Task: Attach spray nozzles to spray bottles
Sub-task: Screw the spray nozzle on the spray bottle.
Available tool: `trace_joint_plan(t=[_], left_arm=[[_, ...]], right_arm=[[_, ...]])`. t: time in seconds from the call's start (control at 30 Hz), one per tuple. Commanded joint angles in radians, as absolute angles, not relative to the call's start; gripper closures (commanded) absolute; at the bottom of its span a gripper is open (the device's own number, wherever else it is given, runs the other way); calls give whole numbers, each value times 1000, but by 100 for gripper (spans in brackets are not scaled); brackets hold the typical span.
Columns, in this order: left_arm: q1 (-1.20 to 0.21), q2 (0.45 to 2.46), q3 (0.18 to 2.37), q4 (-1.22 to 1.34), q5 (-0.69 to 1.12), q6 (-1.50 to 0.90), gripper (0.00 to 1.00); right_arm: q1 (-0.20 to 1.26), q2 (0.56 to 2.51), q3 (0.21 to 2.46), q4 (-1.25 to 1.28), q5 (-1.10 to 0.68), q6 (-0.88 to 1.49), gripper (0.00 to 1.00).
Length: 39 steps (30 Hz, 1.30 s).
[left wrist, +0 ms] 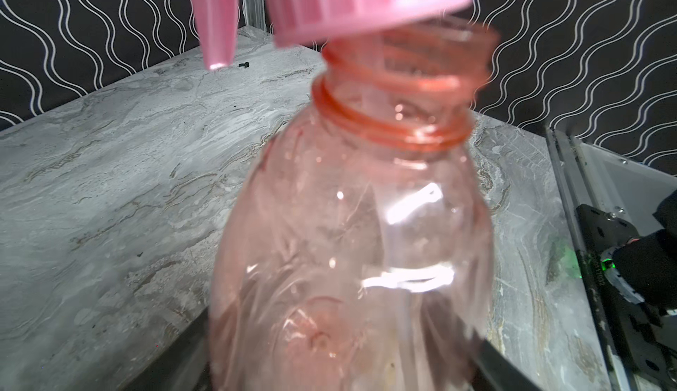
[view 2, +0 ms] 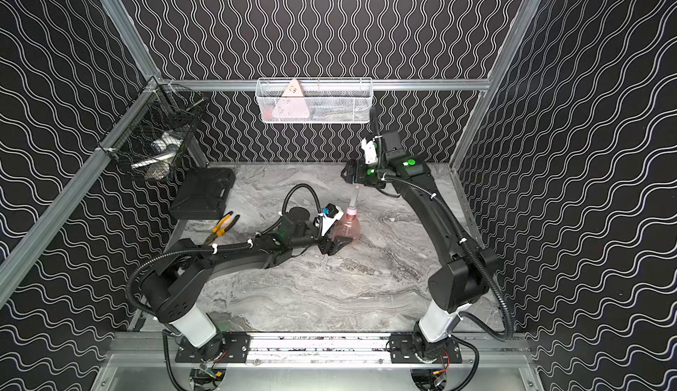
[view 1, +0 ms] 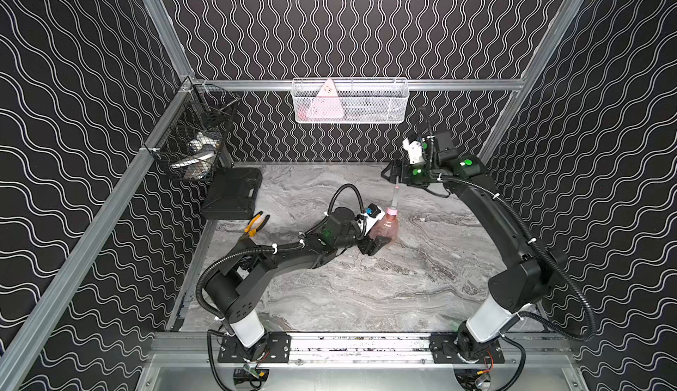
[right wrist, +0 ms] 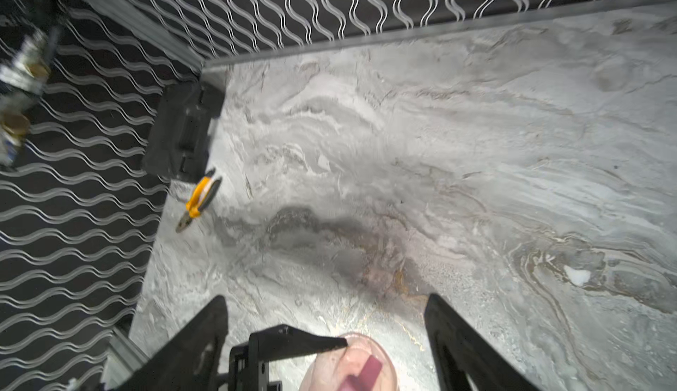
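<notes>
A small translucent pink plastic spray bottle [view 1: 389,228] [view 2: 350,228] with a bulbous body is held up above the grey marble-patterned table [view 1: 366,297], a little right of centre. Its long axis is roughly vertical and its narrow threaded neck points up. The left gripper [view 1: 380,242] reaches in low from the left, its black fingers clamped on either side of the lower body. On the neck sits an opaque pink plastic spray nozzle [view 1: 392,210] [view 2: 352,210], with its slim head jutting out towards the back from the round ribbed collar. In the left wrist view the collar [left wrist: 366,1] rests crooked on the mouth, the neck's thread rings [left wrist: 388,129] still bare below it, and the trigger lever [left wrist: 216,15] hangs beside it, pointing down. The right gripper [view 1: 387,173] [right wrist: 326,305] hovers above and behind the nozzle, clear of it, with its fingers [right wrist: 216,334] spread wide around nothing. A black plastic case [view 1: 232,195] and yellow-handled pliers [view 1: 256,224] lie at the table's left edge, well apart from the spray bottle. A white mesh basket [view 1: 388,88] on the back rail holds a pale pink triangular plate [view 1: 326,105].
</notes>
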<state>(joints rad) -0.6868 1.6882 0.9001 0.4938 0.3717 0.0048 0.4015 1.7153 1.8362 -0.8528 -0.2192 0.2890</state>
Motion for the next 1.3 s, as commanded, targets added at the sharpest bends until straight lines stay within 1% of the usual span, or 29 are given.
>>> trace_joint_plan(t=[0.0,0.1,0.27,0.37,0.7,0.8,0.87,0.93,0.97,1.03,1.07,1.27], left_arm=[[-687,1677,923,465,332,53,48],[-686,1673,917,474,294,60,48],[-682,1677,917,478,270,53,48],[-680,1684,917,483,247,48,49],[-681,1696,909,522,197,48,49],[-680,1697,904,531,175,46,49],[-680,1703,908,539,156,38,49],[-680,1713,916,541,137,26,49],[-682,1717,920,546,128,20,49],[-681,1722,915,569,113,10,49],[-683,1726,913,583,106,4,49],[-686,1733,888,667,61,-38,51]], right_arm=[[442,1737,1854,-995,-90,225,16],[488,1745,1862,-1053,-23,227,17],[495,1732,1878,-1090,-8,285,18],[496,1729,1905,-1124,-11,314,22],[507,1756,1919,-1119,-57,348,46],[528,1772,1933,-1129,-44,363,57],[544,1772,1926,-1126,-29,375,59],[551,1770,1912,-1120,-18,389,63],[556,1770,1907,-1118,-8,399,66],[564,1769,1902,-1116,7,414,76],[569,1769,1904,-1119,20,422,79],[574,1766,1915,-1123,59,468,83]])
